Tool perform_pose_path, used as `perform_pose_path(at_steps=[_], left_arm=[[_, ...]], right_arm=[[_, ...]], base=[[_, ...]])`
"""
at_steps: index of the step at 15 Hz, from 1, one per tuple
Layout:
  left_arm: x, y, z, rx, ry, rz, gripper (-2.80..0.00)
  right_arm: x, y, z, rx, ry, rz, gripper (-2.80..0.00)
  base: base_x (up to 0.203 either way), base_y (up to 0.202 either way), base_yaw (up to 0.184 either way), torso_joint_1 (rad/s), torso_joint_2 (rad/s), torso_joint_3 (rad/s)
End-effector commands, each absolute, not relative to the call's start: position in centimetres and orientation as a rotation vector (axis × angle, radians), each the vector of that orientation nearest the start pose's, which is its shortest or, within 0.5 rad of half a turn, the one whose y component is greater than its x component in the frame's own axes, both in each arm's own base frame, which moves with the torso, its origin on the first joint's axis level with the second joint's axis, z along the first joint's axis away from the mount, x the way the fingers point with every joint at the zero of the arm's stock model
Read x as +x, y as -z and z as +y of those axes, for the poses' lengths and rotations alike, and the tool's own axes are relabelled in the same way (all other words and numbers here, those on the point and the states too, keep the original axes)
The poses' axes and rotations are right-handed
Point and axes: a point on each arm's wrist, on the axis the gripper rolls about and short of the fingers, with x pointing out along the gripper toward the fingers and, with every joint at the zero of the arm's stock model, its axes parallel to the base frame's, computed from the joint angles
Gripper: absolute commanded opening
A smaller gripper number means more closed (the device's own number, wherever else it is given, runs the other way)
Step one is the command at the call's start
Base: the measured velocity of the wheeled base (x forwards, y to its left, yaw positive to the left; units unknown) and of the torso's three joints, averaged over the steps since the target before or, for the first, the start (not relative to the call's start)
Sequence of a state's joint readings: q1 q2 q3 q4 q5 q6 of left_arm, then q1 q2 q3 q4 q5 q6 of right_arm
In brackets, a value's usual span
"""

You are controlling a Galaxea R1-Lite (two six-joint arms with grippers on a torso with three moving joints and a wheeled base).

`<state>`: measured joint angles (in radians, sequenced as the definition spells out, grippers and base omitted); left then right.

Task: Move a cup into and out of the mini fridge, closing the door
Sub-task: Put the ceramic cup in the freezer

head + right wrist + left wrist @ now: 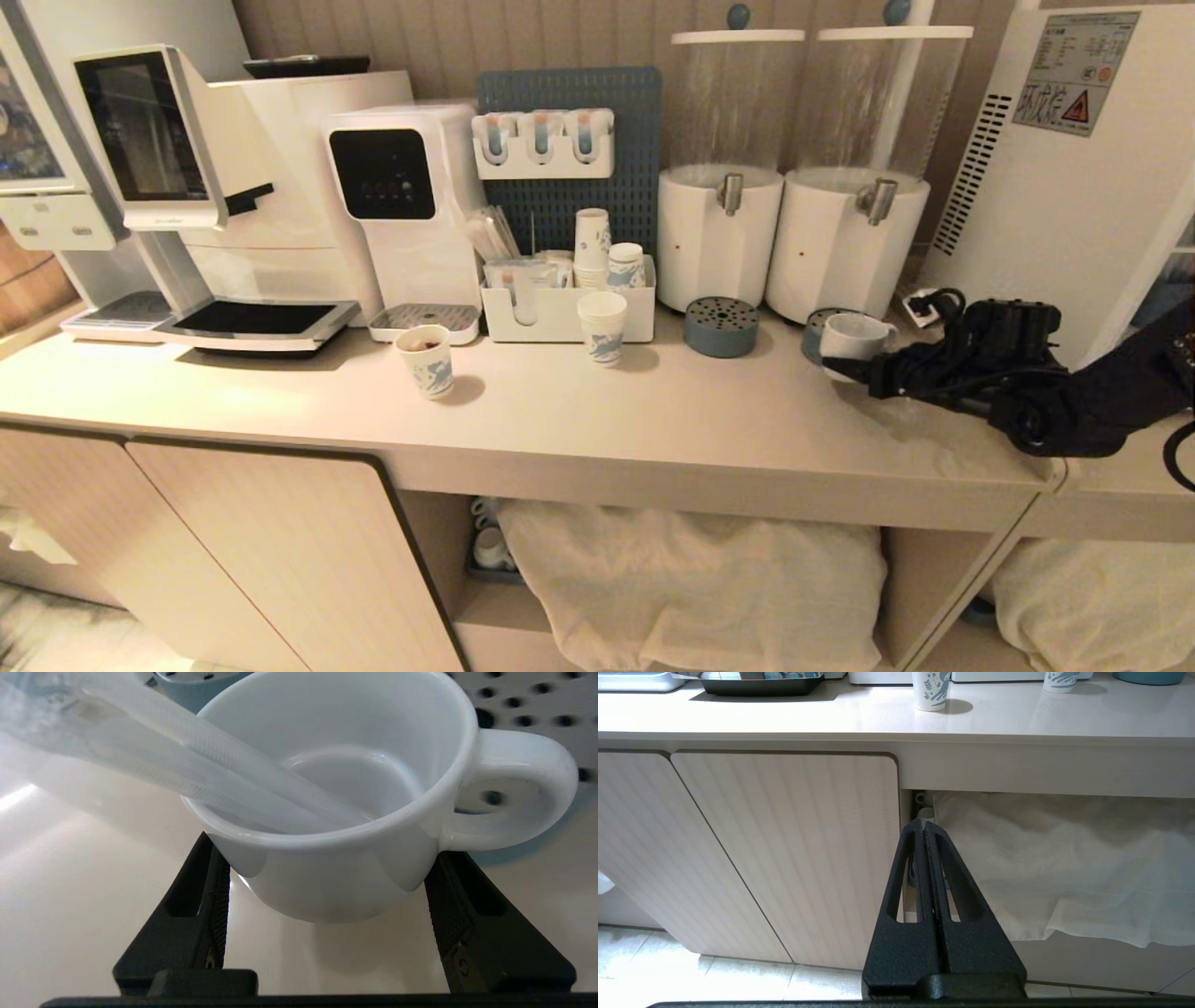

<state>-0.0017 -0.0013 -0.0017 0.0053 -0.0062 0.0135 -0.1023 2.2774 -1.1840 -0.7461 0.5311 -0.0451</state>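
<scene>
The cup (851,334) is a squat white mug with a loop handle. It is at the right of the counter, just in front of a blue drip tray. My right gripper (854,366) reaches in from the right. In the right wrist view its black fingers (212,891) press against both sides of the cup (336,877), and a shadow lies on the counter beneath it. The mini fridge (1074,187) stands at the far right, showing its vented side and warning sticker. Its door is out of view. My left gripper (923,826) hangs shut and empty before the cabinet front.
Two white drink dispensers (719,233) (845,243) stand behind the cup, each with a blue drip tray (721,327). Printed paper cups (425,359) (602,327), a white organiser (565,313) and coffee machines fill the left. A black plug and cable (929,303) lie by the fridge.
</scene>
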Motion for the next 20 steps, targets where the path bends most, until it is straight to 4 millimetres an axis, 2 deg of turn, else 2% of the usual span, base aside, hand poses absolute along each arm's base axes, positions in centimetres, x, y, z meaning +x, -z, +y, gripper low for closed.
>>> perform_pose_path(at_steps=[1, 5, 7, 12, 16, 18, 20], left_arm=[[-2.3, -7.5, 0.0, 0.014, 0.008, 0.003, -2.80], [-2.3, -7.5, 0.0, 0.014, 0.008, 0.003, -2.80], [-2.3, -7.5, 0.0, 0.012, 0.008, 0.003, -2.80], [-2.3, -7.6, 0.0, 0.012, 0.008, 0.001, -2.80], [-2.3, -7.6, 0.0, 0.012, 0.008, 0.001, -2.80], [-2.3, -7.6, 0.0, 0.012, 0.008, 0.001, -2.80], [-2.3, -7.6, 0.0, 0.012, 0.008, 0.001, -2.80]], right_arm=[[42.5, -9.1, -3.3, 0.056, -0.436, 0.294, -2.80], [39.7, -11.7, -3.1, 0.050, -0.433, 0.274, -2.80], [36.9, -14.3, -3.0, 0.037, -0.432, 0.234, -2.80], [27.6, -19.6, -2.5, 0.011, -0.435, 0.137, -2.80], [18.7, -23.5, -1.7, 0.004, -0.493, 0.069, -2.80], [14.0, -24.4, -1.6, 0.022, -0.531, 0.067, -2.80], [10.3, -24.5, -1.2, 0.034, -0.552, 0.069, -2.80]], base=[[0.000, 0.000, 0.000, 0.000, 0.00, 0.000], [0.000, 0.000, 0.000, 0.000, 0.00, 0.000], [0.000, 0.000, 0.000, 0.000, 0.00, 0.000], [0.000, 0.000, 0.000, 0.000, 0.00, 0.000], [0.000, 0.000, 0.000, 0.000, 0.00, 0.000], [0.000, 0.000, 0.000, 0.000, 0.00, 0.000], [0.000, 0.000, 0.000, 0.000, 0.00, 0.000]])
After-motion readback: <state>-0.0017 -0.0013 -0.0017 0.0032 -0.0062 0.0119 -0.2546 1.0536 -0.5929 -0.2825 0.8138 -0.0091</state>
